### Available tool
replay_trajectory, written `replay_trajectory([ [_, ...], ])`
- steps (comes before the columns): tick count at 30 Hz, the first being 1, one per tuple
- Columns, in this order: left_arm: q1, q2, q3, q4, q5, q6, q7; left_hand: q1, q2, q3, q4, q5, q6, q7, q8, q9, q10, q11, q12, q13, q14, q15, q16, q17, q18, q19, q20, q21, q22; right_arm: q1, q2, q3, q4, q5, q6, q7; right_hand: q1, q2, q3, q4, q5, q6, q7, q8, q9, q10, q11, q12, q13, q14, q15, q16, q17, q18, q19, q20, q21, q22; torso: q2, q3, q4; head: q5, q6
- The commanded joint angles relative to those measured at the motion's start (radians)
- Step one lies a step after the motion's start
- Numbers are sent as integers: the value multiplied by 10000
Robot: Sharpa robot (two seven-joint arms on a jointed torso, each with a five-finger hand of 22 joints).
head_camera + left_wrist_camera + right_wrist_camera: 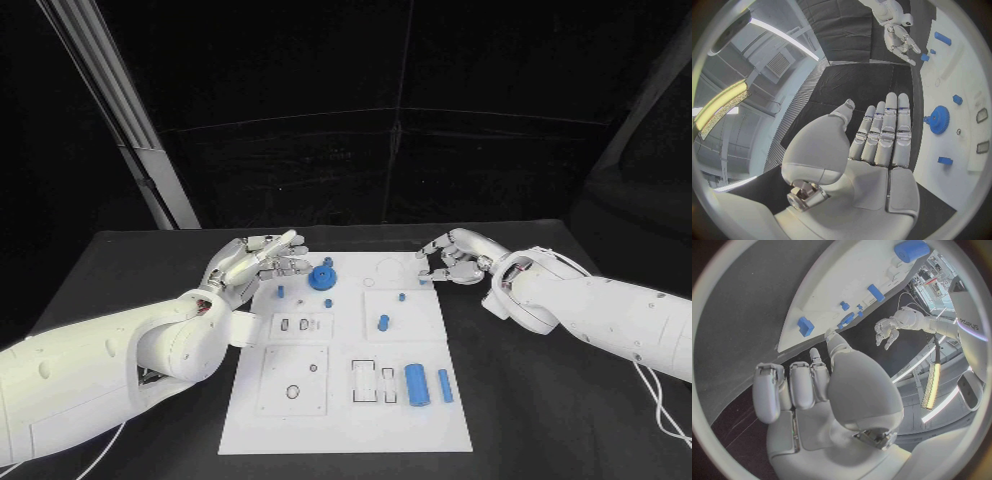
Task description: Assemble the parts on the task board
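Beside the task board (346,400), nothing is being held by the left hand (257,262), fingers extended. Nothing is being gripped by the right hand (454,256), its fingers curled inward.

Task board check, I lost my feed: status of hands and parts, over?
Left hand open, beside blue gear. Right hand empty, fingers curled, at task board far edge. Large blue cylinder lying loose. Nothing in the way.

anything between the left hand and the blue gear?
A small blue peg. In the left wrist view it sits between the left hand and the blue gear; fingertips hover well above the board.
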Motion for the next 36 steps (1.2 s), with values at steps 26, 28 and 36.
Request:
replay_trajectory([
  [26, -19, 34, -2, -98, -9, 167, 13, -40, 82, 7, -61, 6, -14, 24, -35, -10, -43, 3, -59, -12, 26, 65, -56, 18, 63, 53, 15, -57, -16, -183, 250, 6, -586, -503, 572, -96, -54, 80, -45, -73, 29, 135, 11, 52, 29, -20, -4, 35, 887, 262, 39, -36, 36, -81, 1, 16, -41, 912, -7, -4, 24, -36, -73],
  [28, -19, 36, -2, -103, -9, 169, 10, -40, 82, 7, -61, 6, -14, 24, -35, -10, -43, 3, -59, -12, 26, 65, -56, 18, 63, 53, 15, -57, -16, -185, 272, 6, -629, -506, 596, -100, -37, 155, -23, -98, -21, 198, 1, 83, 37, -3, -13, 54, 905, 264, 33, -33, 40, -82, 6, 14, -39, 919, -9, -5, 17, -36, -75],
  [36, -20, 46, -2, -116, -9, 181, 0, -40, 82, 7, -61, 6, -14, 24, -35, -10, -43, 3, -59, -12, 26, 65, -56, 18, 63, 53, 15, -57, -16, -220, 373, 6, -754, -509, 686, -113, 54, 569, 192, -242, -521, 592, -60, 228, 63, 78, -70, 140, 991, 274, -14, -19, 64, -93, 43, -24, -23, 974, -6, -5, 17, -48, -96],
])
